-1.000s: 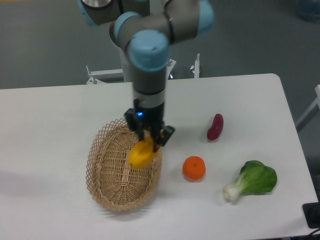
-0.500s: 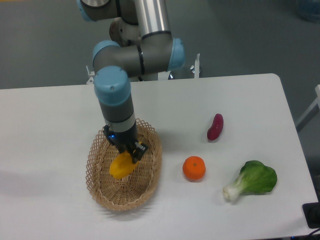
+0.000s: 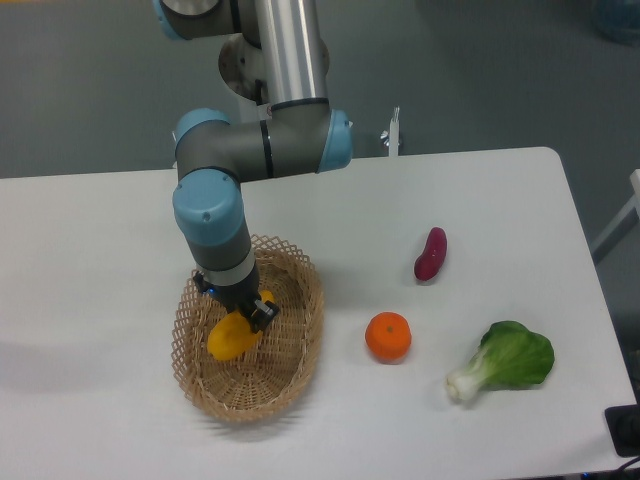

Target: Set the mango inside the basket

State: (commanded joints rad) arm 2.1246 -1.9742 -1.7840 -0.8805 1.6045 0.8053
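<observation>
Lower and further left than a moment ago, the mango (image 3: 230, 337) now hangs inside the basket (image 3: 300, 345), low over its woven floor, clamped in the closed hand (image 3: 240, 310). Whether it touches the weave I cannot tell. Risk, as I judge it: released off-centre, the smooth fruit could roll against the left wall, or the light basket could skid on the tabletop (image 3: 100, 250) toward the orange (image 3: 388, 336) if nudged.
</observation>
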